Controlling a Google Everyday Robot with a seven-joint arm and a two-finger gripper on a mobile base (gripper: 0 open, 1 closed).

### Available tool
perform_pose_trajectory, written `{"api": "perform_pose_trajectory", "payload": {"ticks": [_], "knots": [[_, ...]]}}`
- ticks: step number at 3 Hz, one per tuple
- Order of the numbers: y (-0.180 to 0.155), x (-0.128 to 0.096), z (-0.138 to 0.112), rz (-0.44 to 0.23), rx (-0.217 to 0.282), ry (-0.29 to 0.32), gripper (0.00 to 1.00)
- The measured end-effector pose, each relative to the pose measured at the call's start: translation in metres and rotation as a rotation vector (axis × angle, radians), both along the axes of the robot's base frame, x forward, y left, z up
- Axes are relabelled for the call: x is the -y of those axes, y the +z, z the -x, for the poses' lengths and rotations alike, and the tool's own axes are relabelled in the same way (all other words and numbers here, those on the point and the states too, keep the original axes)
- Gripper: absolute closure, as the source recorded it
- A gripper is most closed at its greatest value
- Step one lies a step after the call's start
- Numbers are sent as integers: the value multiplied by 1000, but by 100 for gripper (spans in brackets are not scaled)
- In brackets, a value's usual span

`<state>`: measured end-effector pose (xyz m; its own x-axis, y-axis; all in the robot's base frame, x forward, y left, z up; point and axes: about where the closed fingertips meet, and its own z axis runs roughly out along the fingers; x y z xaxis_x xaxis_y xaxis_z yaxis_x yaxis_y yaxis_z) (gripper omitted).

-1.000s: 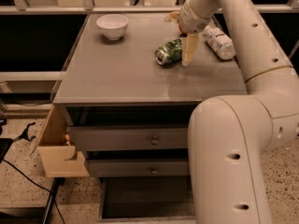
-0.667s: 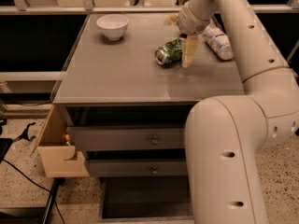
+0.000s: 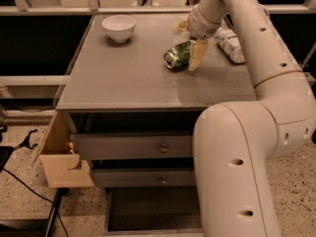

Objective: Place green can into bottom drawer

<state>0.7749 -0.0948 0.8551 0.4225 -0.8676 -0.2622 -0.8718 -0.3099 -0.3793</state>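
The green can [image 3: 177, 56] lies on its side on the grey cabinet top [image 3: 123, 78], right of the middle. My gripper [image 3: 189, 40] reaches down over it from the right and is open. One yellowish finger [image 3: 197, 54] stands against the can's right side and the other finger [image 3: 181, 25] is farther back, apart from the can. The bottom drawer [image 3: 148, 209] is pulled out at the foot of the cabinet, with its dark inside showing. My arm covers its right part.
A white bowl [image 3: 119, 27] sits at the back left of the top. A white printed package [image 3: 231, 44] lies at the right, behind my arm. Two shut knobbed drawers [image 3: 133, 146] sit above the open one. A wooden box [image 3: 61, 157] hangs at the cabinet's left side.
The can and the gripper stay in place. My arm's near body has shifted a little to the left.
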Motion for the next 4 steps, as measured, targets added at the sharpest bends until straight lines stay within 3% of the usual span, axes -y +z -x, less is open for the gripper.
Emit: {"api": "perform_pose_trajectory", "payload": {"ticks": [3, 4], "knots": [[0, 0, 0, 0, 0, 0, 89], [0, 0, 0, 0, 0, 0, 100]]}}
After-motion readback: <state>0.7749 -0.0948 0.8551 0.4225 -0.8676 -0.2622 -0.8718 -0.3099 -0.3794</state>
